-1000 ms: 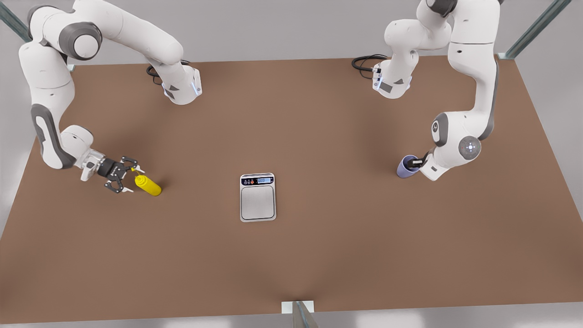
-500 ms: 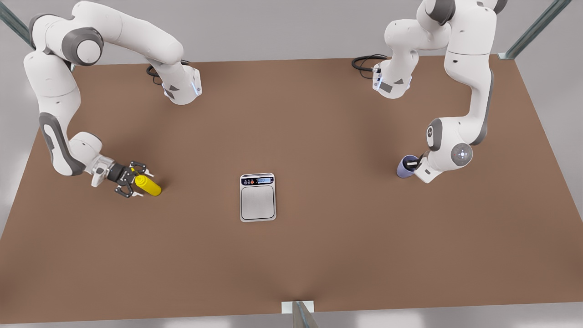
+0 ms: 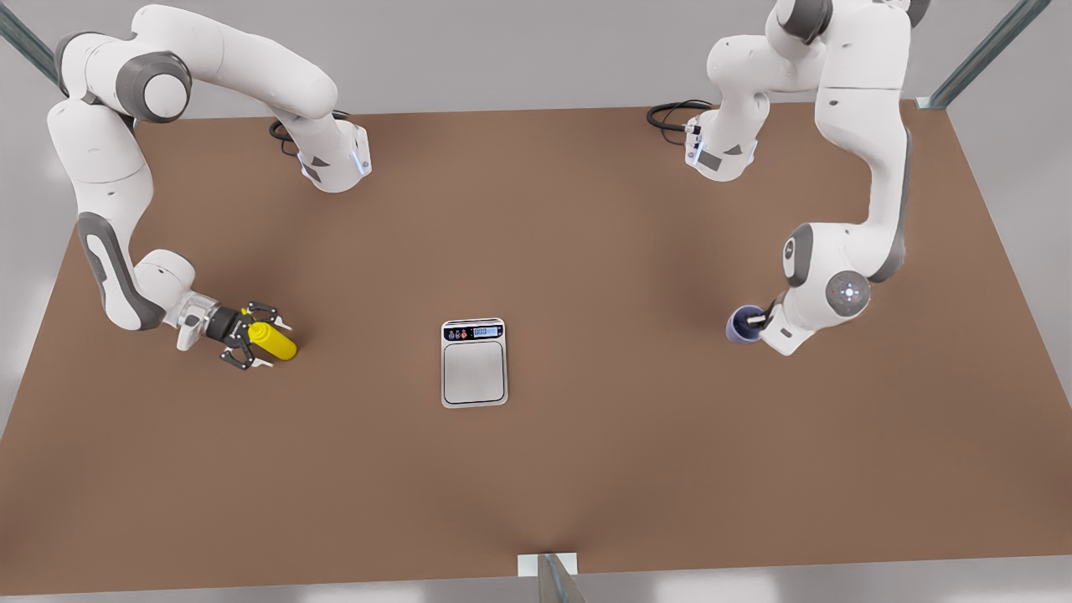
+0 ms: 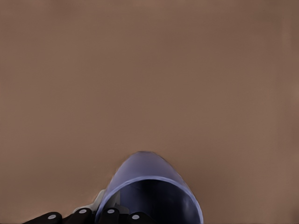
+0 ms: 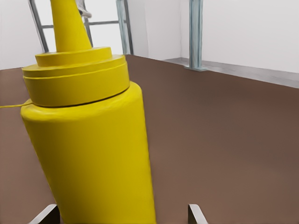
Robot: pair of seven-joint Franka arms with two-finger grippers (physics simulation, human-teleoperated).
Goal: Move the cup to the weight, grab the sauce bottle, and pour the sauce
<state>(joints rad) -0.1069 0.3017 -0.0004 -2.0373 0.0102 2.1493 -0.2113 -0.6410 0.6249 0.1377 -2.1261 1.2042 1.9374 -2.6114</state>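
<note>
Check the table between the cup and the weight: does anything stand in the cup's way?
Nothing visible does. Bare brown table lies between the cup, at the left gripper, and the weight.

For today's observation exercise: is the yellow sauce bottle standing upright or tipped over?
Upright. The sauce bottle stands on the table, nozzle pointing up, between the right gripper's open jaws.
</note>
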